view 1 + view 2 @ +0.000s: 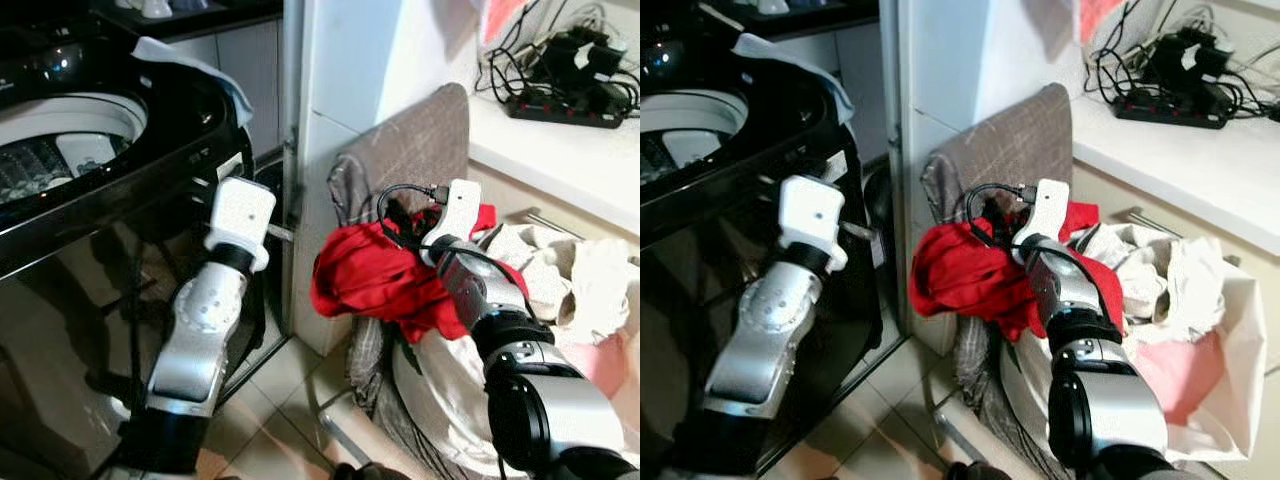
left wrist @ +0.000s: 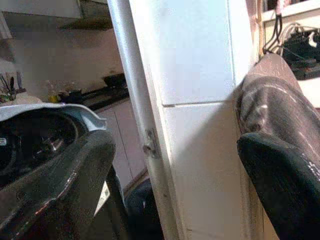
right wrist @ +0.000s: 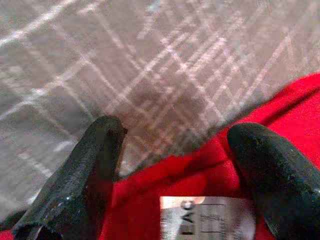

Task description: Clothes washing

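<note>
A black power strip [image 1: 562,110] with a tangle of black cables [image 1: 540,55] sits at two o'clock on the white worktop [image 1: 560,160]. A white wall corner [image 1: 340,80] stands at twelve o'clock, and pale floor tiles [image 1: 285,385] lie at six o'clock.

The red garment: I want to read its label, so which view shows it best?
The right wrist view: the red garment lies close up between the right gripper fingers, its white label in sight. Both eye views show it whole, bunched at that gripper over the laundry bag, label hidden.
</note>
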Motion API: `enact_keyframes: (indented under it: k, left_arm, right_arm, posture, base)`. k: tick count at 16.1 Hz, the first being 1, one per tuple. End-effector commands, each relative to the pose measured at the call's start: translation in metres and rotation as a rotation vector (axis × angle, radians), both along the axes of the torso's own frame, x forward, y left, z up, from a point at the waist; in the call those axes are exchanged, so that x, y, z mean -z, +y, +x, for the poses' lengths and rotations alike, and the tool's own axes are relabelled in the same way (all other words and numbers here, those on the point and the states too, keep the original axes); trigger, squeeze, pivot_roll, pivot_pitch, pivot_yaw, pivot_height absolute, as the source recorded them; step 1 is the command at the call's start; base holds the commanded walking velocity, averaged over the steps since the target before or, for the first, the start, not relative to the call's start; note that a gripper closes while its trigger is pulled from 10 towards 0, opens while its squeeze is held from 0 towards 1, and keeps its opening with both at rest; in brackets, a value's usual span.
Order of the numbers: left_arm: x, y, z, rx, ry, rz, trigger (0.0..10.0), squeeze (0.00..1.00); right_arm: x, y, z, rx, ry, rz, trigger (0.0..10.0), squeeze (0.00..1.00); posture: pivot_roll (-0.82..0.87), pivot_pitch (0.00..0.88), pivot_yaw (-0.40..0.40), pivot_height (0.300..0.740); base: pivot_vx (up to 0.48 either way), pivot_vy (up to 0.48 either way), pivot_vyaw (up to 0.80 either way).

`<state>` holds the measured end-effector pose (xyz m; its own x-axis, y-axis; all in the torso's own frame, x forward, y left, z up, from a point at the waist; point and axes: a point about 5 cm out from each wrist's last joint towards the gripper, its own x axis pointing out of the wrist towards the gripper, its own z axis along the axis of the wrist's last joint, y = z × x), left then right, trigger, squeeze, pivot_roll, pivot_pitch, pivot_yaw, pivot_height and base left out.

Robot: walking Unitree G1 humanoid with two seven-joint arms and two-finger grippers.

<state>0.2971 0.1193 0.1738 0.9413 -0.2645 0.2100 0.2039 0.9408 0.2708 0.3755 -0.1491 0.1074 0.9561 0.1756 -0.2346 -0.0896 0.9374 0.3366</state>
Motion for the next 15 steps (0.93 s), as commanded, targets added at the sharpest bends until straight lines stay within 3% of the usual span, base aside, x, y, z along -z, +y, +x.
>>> enact_keyframes:
  k: [1, 3, 6, 9, 10, 12, 15]
  left_arm:
    - [-0.003, 0.004, -0.003, 0.001, -0.001, 0.006, 10.0, 0.00]
    - [-0.004, 0.009, -0.004, -0.013, 0.000, 0.023, 10.0, 0.00]
    - [-0.003, 0.014, -0.002, -0.026, 0.011, 0.030, 10.0, 0.00]
    - [-0.002, 0.007, 0.000, -0.002, 0.016, 0.026, 10.0, 0.00]
    - [-0.003, 0.006, 0.000, 0.012, 0.020, 0.022, 10.0, 0.00]
    - [-0.003, 0.006, 0.000, 0.019, 0.023, 0.022, 10.0, 0.00]
    - [-0.005, 0.003, 0.005, 0.038, 0.022, 0.019, 10.0, 0.00]
  right_arm:
    - [-0.014, -0.001, 0.006, 0.033, -0.031, 0.015, 10.0, 0.00]
    - [-0.025, -0.004, 0.007, 0.075, -0.091, -0.060, 10.0, 0.00]
    - [-0.079, -0.013, 0.002, 0.099, -0.445, -0.338, 10.0, 0.00]
    - [-0.060, -0.024, -0.002, 0.156, -0.328, -0.310, 10.0, 0.00]
    - [-0.044, -0.025, -0.019, 0.177, -0.225, -0.321, 10.0, 0.00]
    - [-0.037, -0.035, -0.039, 0.297, -0.160, -0.402, 10.0, 0.00]
    - [-0.020, -0.031, -0.039, 0.295, -0.066, -0.298, 10.0, 0.00]
  posture:
    - [0.06, 0.023, -0.059, 0.740]
    - [0.07, 0.023, -0.057, 0.740]
    - [0.05, 0.007, -0.048, 0.740]
    - [0.03, 0.004, -0.046, 0.740]
    - [0.02, 0.011, -0.039, 0.740]
    - [0.01, 0.014, -0.037, 0.740]
    - [-0.01, 0.016, -0.021, 0.740]
  base:
    - [0.000, 0.000, 0.00]
    - [0.000, 0.000, 0.00]
    - [0.000, 0.000, 0.00]
    - [0.000, 0.000, 0.00]
    - [0.000, 0.000, 0.00]
    - [0.000, 0.000, 0.00]
    - [0.000, 0.000, 0.00]
